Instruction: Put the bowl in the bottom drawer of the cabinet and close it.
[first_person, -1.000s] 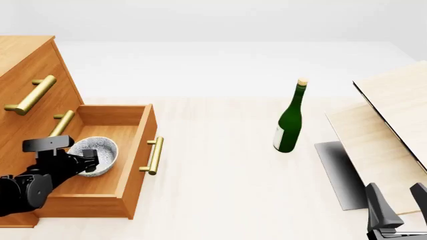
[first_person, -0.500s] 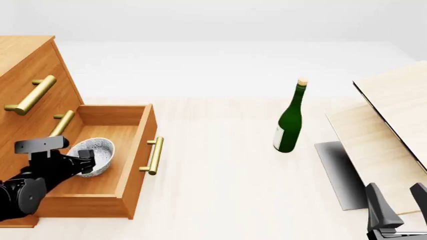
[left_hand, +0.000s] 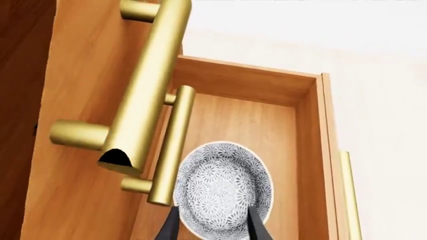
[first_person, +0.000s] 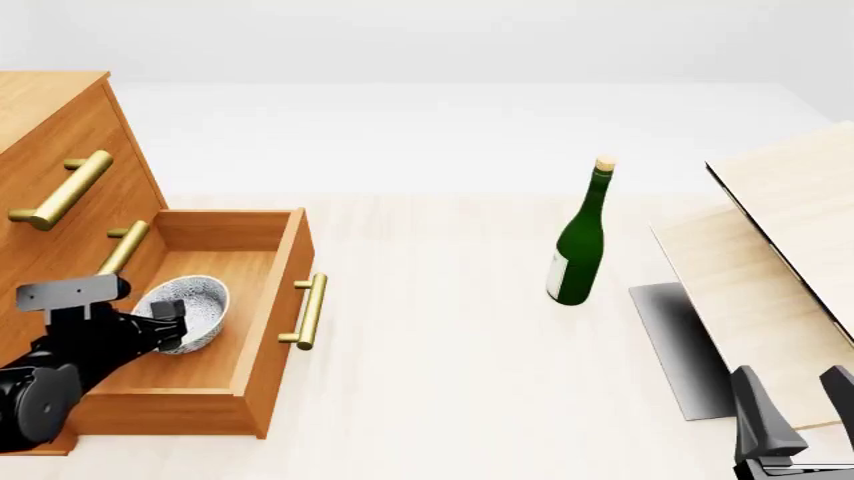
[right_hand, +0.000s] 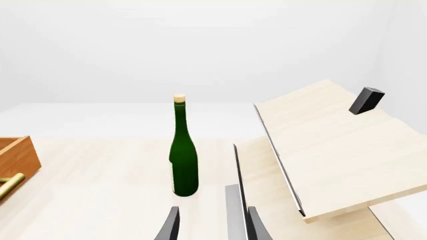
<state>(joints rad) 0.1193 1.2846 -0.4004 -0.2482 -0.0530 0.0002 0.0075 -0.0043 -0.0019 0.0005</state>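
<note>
The bowl (first_person: 190, 308) sits in the open bottom drawer (first_person: 274, 330). My left jaws (left_hand: 212, 227) are open around its rim. My right jaws (right_hand: 212, 225) wait, open, holding nothing. Next, I let go and shut the drawer.

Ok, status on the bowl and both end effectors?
Left end effector astride bowl rim, inside open bottom drawer. Right end effector open, idle. Drawer not yet closed.

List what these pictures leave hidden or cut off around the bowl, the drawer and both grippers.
- Bowl: front view, its near side is hidden by the left gripper; whether it rests on the drawer floor cannot be told.
- Left gripper: left wrist view, the bottom edge cuts the fingers.
- Right gripper: front view, cut by the corner.
- Cabinet: cut by the left edge.
</note>
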